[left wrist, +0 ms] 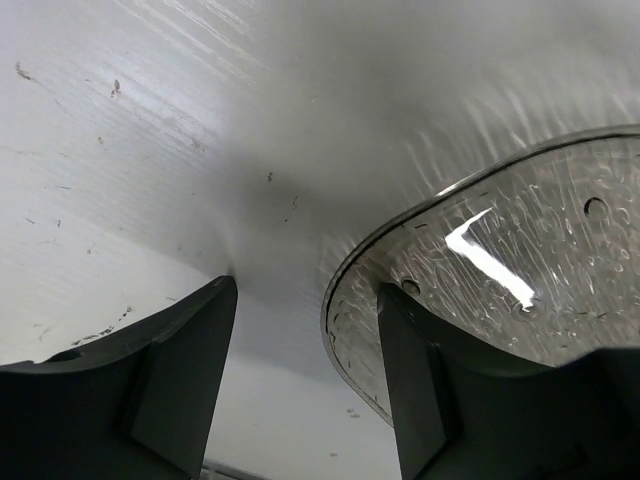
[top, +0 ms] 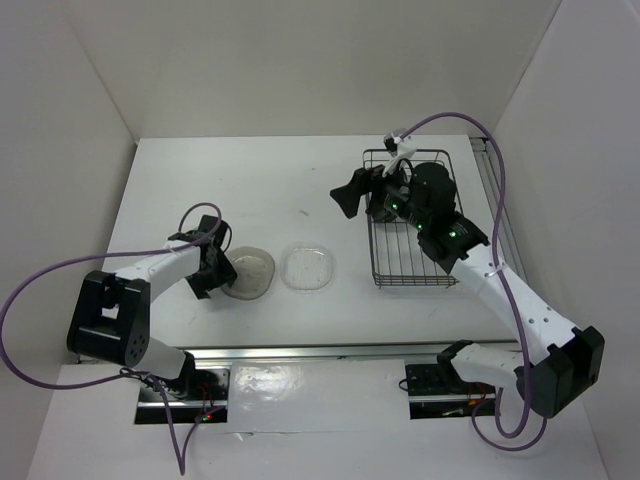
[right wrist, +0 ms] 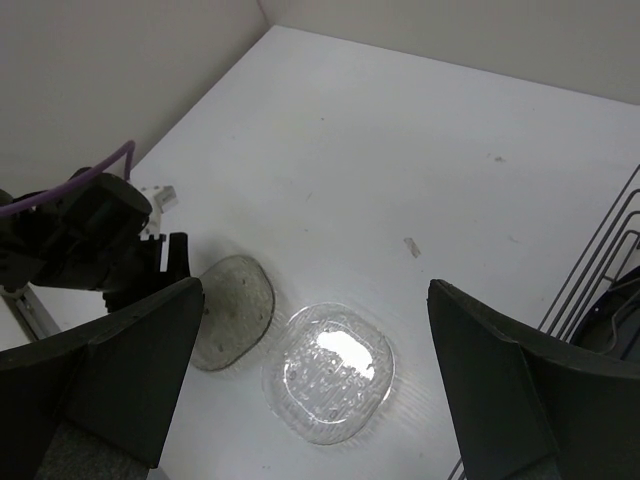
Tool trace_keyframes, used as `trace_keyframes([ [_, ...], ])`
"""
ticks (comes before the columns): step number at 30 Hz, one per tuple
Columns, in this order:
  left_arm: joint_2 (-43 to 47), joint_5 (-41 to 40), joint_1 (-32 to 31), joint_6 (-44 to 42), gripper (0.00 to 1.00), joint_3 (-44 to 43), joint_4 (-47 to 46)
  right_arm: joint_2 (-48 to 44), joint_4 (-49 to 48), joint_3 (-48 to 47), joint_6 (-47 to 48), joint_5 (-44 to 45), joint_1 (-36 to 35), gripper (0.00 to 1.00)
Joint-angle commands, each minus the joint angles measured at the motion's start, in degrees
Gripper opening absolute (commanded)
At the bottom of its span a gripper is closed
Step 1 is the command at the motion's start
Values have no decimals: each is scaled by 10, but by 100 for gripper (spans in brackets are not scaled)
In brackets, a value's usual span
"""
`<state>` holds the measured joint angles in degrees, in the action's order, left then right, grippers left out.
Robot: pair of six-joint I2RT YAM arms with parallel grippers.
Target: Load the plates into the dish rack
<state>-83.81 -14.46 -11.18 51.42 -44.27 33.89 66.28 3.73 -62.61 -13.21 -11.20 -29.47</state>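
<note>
A smoky glass plate (top: 251,272) and a clear glass plate (top: 308,267) lie flat side by side on the white table. My left gripper (top: 214,266) is open at the smoky plate's left edge. In the left wrist view its right finger (left wrist: 420,370) reaches over the plate's rim (left wrist: 345,300) and its left finger stays on the table side. My right gripper (top: 352,196) is open and empty, raised left of the dish rack (top: 415,283). Its wrist view shows both plates below, the smoky one (right wrist: 233,310) and the clear one (right wrist: 330,372). A dark plate edge (right wrist: 618,322) shows inside the rack wires (right wrist: 600,258).
White walls enclose the table at the back and on both sides. The rack stands at the right, close to a rail (top: 492,190) by the right wall. A purple cable (top: 470,125) loops above the rack.
</note>
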Motion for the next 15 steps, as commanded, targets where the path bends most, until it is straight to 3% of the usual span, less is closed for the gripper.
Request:
trace_keyframes([
  [1, -14, -44, -6, 19, 71, 2, 8, -32, -39, -7, -1, 0, -5, 100],
  [5, 1, -57, -6, 19, 71, -9, 15, -37, -39, -7, -1, 0, -5, 100],
  [7, 7, -63, -6, 19, 56, -9, 15, -37, -45, -1, -6, -5, -5, 100],
  [8, 7, -63, -6, 19, 56, -9, 9, -37, -45, -1, -6, -5, -5, 100],
  [10, 7, -57, -6, 19, 44, -9, -1, -37, -45, -1, -6, -11, -5, 100],
  [15, 1, -44, -6, 14, 0, -9, -14, -37, -45, -7, -6, -11, -10, 100],
])
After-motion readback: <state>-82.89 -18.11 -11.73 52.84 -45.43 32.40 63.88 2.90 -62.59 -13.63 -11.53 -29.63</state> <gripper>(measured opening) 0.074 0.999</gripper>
